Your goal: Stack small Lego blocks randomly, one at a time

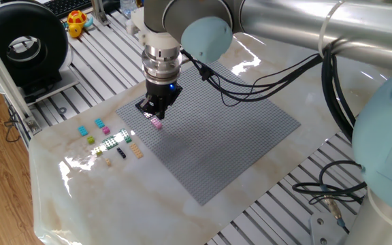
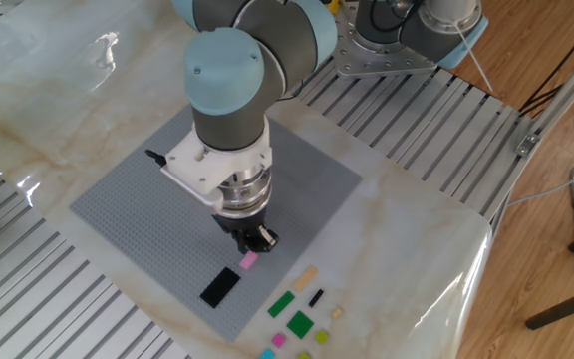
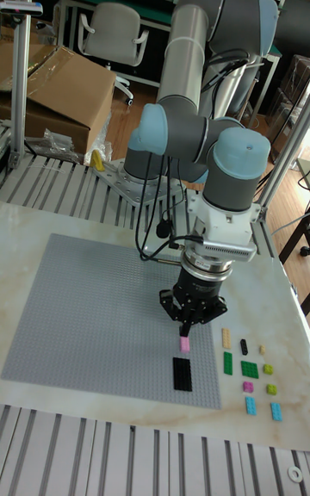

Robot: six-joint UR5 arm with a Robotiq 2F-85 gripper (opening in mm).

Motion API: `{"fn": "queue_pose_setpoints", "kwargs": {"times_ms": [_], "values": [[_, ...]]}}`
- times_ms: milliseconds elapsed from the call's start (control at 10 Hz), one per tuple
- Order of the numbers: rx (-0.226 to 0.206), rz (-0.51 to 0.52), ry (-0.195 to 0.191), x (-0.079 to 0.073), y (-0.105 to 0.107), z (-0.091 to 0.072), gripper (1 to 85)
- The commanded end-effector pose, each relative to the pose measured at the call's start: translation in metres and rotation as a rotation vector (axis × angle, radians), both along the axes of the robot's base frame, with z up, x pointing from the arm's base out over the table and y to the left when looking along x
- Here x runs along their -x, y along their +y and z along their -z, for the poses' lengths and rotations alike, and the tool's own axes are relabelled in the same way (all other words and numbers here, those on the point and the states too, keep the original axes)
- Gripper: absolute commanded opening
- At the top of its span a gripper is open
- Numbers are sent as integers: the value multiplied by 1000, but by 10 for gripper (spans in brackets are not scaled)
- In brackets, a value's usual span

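Observation:
My gripper (image 1: 157,113) hangs over the near-right part of the grey baseplate (image 1: 230,129). A pink small Lego block (image 1: 156,123) sits on the plate just under the fingertips, with a thin gap showing. The other fixed view shows the gripper (image 2: 256,242) slightly above and right of that pink block (image 2: 248,260). A flat black block (image 2: 219,287) lies on the plate beside it. Loose blocks rest on the marble off the plate's edge: green (image 2: 299,323), tan (image 2: 306,277), cyan (image 1: 82,131). In the tall fixed view the gripper (image 3: 189,324) stands over the pink block (image 3: 183,344).
A black round device (image 1: 22,44) and a yellow toy (image 1: 77,22) stand on the slatted frame at the far left. Black cables (image 1: 250,95) hang from the arm over the plate. A cardboard box (image 3: 60,91) sits behind the table.

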State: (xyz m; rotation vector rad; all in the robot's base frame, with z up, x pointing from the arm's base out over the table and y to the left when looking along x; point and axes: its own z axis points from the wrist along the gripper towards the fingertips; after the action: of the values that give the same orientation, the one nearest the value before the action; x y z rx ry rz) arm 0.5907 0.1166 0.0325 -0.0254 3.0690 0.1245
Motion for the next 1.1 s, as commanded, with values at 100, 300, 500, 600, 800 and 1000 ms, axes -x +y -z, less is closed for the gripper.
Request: {"fn": "queue_pose_setpoints", "kwargs": {"times_ms": [100,300,500,600,800,1000], "values": [[-45,-32,-25,-10,11,-8,647],[-24,-52,-27,-10,6,-7,687],[-38,-52,-12,-6,9,-7,637],[-38,-47,-8,-5,9,-7,630],[-33,-42,0,-3,8,-7,537],[-6,-33,21,1,1,-5,367]]}}
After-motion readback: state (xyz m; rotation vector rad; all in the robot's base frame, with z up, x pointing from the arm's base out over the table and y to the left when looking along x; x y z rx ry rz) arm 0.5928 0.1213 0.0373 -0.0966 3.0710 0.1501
